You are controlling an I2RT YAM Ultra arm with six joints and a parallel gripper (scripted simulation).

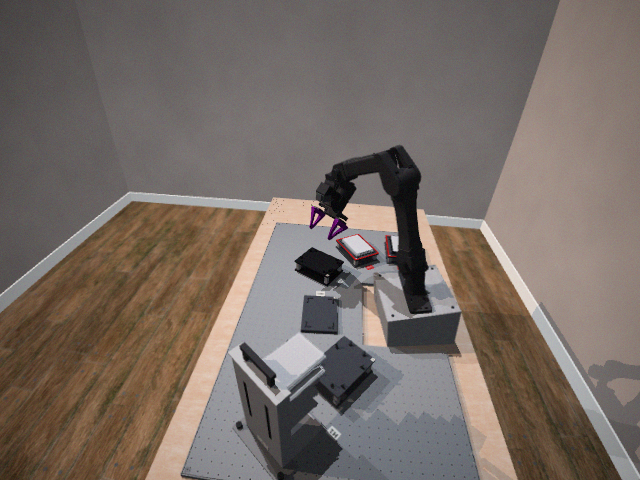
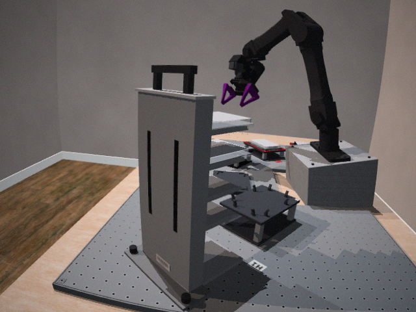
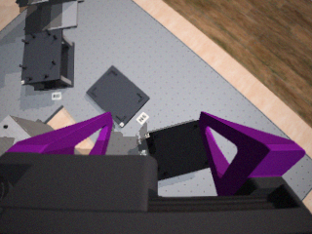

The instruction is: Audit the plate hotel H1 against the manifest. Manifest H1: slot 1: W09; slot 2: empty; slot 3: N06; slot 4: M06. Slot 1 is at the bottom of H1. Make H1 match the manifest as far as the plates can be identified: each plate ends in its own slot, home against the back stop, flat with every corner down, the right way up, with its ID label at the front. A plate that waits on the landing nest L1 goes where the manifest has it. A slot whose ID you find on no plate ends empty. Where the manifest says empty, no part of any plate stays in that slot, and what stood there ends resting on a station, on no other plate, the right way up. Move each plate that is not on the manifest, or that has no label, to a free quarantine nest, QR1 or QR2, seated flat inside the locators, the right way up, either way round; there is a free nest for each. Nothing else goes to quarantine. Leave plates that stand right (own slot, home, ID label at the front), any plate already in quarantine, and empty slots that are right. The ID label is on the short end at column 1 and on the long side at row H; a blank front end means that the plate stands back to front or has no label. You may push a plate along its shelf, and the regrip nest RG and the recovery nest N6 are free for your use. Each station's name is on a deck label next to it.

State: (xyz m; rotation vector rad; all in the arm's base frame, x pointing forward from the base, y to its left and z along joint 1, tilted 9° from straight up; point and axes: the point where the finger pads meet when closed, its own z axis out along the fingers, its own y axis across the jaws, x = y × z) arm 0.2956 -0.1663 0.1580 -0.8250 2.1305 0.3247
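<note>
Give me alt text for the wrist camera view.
The open gripper, its two purple fingers spread wide and holding nothing, hangs above a grey perforated deck. Between the fingers lies a black raised nest, with a flat dark nest beyond it.
</note>
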